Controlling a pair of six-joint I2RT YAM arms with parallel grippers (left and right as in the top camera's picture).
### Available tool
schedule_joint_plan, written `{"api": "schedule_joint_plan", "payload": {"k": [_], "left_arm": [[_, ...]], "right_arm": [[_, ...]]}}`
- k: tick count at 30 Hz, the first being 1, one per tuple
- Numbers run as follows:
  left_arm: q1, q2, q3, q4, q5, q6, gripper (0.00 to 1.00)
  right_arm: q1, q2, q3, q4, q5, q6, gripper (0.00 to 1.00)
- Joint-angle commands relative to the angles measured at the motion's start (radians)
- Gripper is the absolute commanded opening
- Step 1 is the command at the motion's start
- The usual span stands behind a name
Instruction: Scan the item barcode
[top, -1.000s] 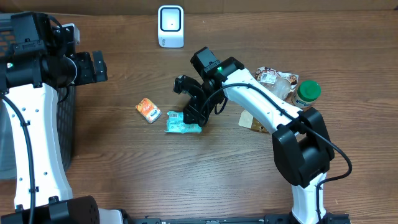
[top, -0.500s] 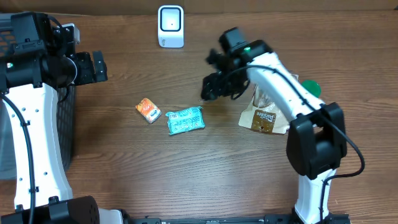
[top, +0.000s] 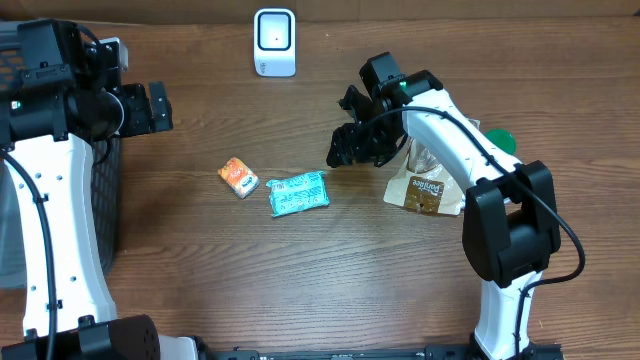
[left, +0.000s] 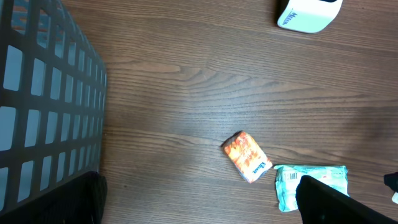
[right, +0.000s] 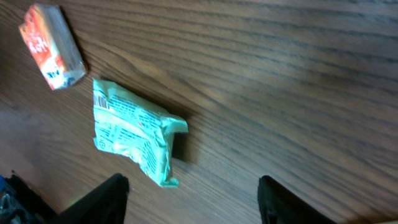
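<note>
Teal packet (top: 298, 193), small print unreadable, flat beside orange packet (top: 238, 177).

Brown wooden tabletop (top: 200, 270): mid-brown, darker grain streaks running nine to three in my overhead view. Mint-teal flat plastic packet (top: 298, 193): fine dark print. In my right wrist view it has a pale label panel at one end. Small orange foil sachet (top: 238, 177), at its nine o'clock: orange with a white end. White boxy plastic scanner (top: 274, 42), twelve o'clock: dark rounded outline on its face. Tan paper pouch (top: 425, 193), three o'clock: rectangular dark emblem. Black plastic mesh basket (left: 46, 118), nine o'clock: square grid.
</note>
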Motion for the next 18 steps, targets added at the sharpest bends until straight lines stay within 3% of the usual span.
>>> {"api": "schedule_joint_plan", "payload": {"k": [1,18], "left_arm": [[-0.001,-0.001,0.026,0.001,-0.003,0.016,0.99],[-0.001,-0.001,0.026,0.001,-0.003,0.016,1.00]], "right_arm": [[0.005,-0.005,-0.034,0.038,-0.037,0.048,0.60],[0.006,-0.004,-0.212,0.246,-0.188,0.097,0.59]]}}
